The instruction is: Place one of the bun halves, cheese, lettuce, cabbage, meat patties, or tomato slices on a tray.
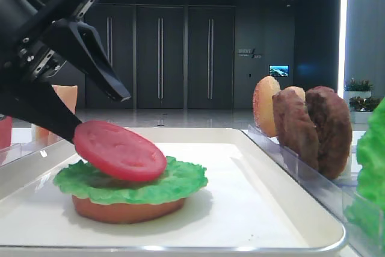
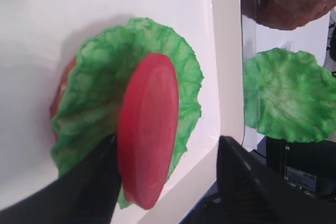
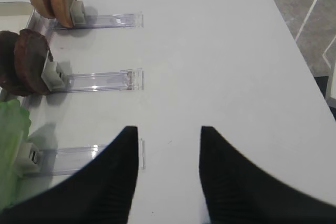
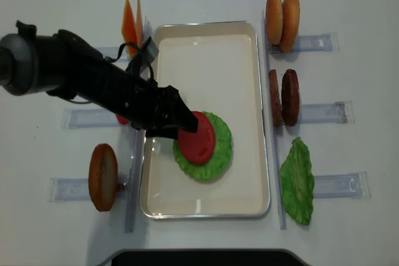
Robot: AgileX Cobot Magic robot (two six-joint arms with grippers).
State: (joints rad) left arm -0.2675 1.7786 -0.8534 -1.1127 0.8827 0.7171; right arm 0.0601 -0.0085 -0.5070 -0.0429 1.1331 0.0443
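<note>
Tomato slice [image 1: 120, 151] on lettuce [image 1: 171, 183], between parted jaws

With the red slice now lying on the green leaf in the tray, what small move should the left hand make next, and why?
Probably lift straight up and back. The left hand is open, and the glossy red tomato slice leans on one finger, its far edge on the ruffled green lettuce leaf inside the shallow white tray. Withdrawing should let it settle flat.

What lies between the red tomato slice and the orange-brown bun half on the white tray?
A ruffled green lettuce leaf lies between the flat red tomato slice and the orange-brown bun half, seen in the high exterior view.
</note>
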